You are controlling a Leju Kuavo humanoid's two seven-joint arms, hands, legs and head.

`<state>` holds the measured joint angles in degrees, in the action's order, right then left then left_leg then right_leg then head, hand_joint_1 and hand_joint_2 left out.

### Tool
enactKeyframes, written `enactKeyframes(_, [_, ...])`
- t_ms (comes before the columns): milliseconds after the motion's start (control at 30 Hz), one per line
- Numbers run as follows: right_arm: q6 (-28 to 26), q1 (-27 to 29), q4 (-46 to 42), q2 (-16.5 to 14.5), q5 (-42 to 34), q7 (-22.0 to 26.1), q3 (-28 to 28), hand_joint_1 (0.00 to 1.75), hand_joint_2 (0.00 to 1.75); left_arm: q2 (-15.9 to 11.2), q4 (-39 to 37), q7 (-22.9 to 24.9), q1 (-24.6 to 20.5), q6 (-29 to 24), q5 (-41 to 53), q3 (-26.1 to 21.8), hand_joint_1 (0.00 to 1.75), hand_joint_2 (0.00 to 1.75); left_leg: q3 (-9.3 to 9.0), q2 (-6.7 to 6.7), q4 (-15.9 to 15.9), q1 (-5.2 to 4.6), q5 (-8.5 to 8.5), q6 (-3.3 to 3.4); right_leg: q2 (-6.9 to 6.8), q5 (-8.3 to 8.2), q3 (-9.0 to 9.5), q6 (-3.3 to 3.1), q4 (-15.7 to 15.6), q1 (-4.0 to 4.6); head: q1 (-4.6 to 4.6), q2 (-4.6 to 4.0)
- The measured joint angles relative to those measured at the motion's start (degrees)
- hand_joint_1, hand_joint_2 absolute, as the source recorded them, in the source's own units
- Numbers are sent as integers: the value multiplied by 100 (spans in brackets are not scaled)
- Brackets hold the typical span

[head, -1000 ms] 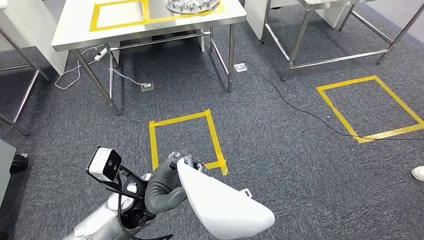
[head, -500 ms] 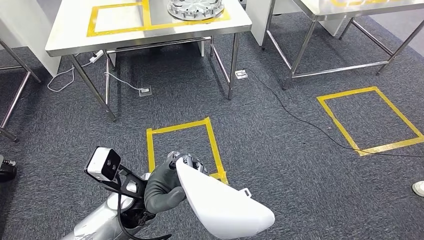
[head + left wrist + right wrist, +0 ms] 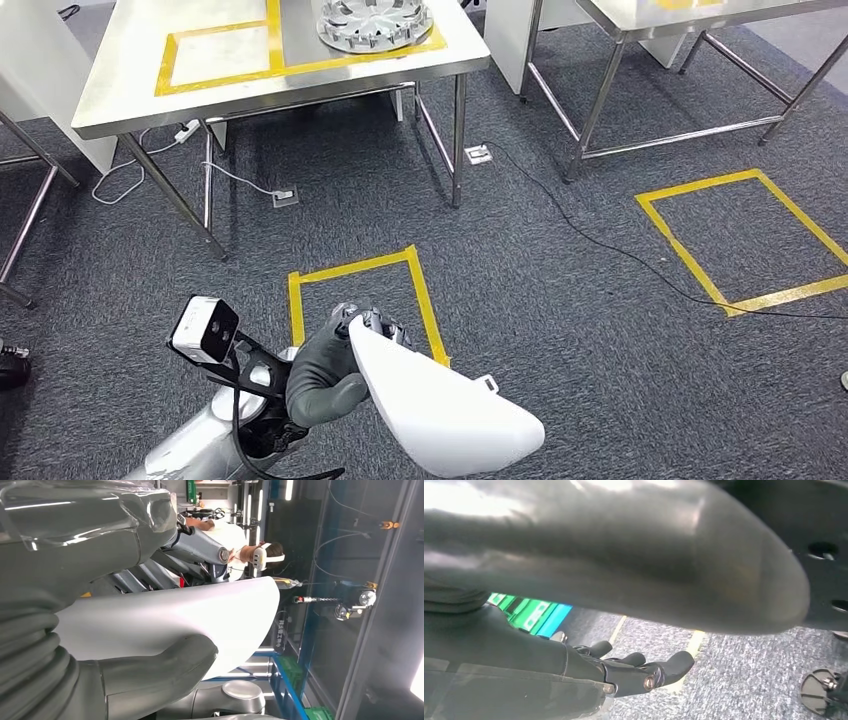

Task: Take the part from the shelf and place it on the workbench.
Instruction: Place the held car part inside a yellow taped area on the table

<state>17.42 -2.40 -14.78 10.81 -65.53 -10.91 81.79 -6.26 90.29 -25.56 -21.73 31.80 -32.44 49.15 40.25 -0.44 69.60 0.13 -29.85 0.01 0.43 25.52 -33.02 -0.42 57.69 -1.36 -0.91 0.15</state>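
My left hand (image 3: 322,375) grips a smooth white curved part (image 3: 440,415) by its upper end, low in the head view and above the carpet. From the left wrist camera, the same white part (image 3: 165,620) lies across my grey thumb and fingers (image 3: 150,680). The steel workbench (image 3: 130,85) stands ahead at the upper left, marked with yellow tape rectangles, and a round metal disc (image 3: 375,22) lies on it. My right hand (image 3: 624,672) hangs over the carpet with its fingers apart and nothing in it.
A yellow tape square (image 3: 360,300) is on the floor between me and the workbench, another (image 3: 745,240) to the right. A second steel table (image 3: 640,20) stands at upper right, with a black cable (image 3: 600,240) across the carpet. A person (image 3: 250,550) wearing a headset stands behind.
The whole picture has shifted: the workbench and floor tape have slid down toward me, so the camera has moved forward. My left hand holds the white part as before.
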Motion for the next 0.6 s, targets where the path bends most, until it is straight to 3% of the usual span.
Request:
enactKeyframes(67, [0,-6,1,-10,3,1,0,0,0,-4,0,-3,-8,0,0,-3,175,175,-283,14,-745,-23,467,77,5,43,69,18,-9,16,4,0])
enactKeyframes(100, [0,-12,2,-18,4,1,-1,0,0,-4,0,-8,-13,1,-2,-5,175,175,-388,15,-1001,-44,558,116,7,61,87,36,-15,22,4,0])
enactKeyframes(200, [2,-30,8,-32,12,1,1,0,0,-4,1,-24,-16,3,-8,-15,175,175,-484,8,-1184,-94,558,209,5,105,117,121,-41,24,3,0])
enactKeyframes(267, [13,-37,11,-33,24,5,2,0,0,1,2,-34,-17,7,-10,-22,175,175,-592,14,-1292,-74,657,267,-6,167,92,152,55,30,9,0])
enactKeyframes(333, [43,-39,15,-33,54,13,2,0,0,13,1,-42,-21,11,-14,-20,175,175,-669,26,-1379,-50,711,303,-14,390,-157,132,554,29,16,0])
enactKeyframes(400, [76,-39,20,-32,96,16,3,0,0,20,-7,-43,-16,19,-15,-9,175,175,-669,25,-1383,-61,705,324,-14,669,-580,128,1321,25,16,0])
enactKeyframes(433, [87,-39,25,-32,113,16,5,0,0,21,-15,-43,-9,22,-15,-4,175,175,-667,17,-1380,-65,698,323,-15,719,-733,154,1561,20,14,0])
enactKeyframes(467, [98,-38,30,-32,127,16,9,0,0,21,-22,-43,-6,25,-15,-1,175,175,-666,5,-1374,-66,690,318,-15,674,-777,199,1576,12,14,0])
enactKeyframes(533, [115,-40,40,-29,151,16,15,0,0,27,-30,-43,-8,30,-15,1,175,175,-666,-47,-1334,-59,662,280,7,364,-513,319,933,-21,16,0])
enactKeyframes(567, [122,-41,43,-30,162,16,18,0,0,32,-31,-43,-10,34,-15,0,175,175,-651,-75,-1294,-67,635,247,46,205,-320,349,535,-32,17,0])
enactKeyframes(600, [126,-41,45,-30,171,16,20,0,0,37,-31,-43,-12,39,-16,-1,175,175,-633,-105,-1249,-78,604,212,71,86,-166,337,228,-42,16,0])
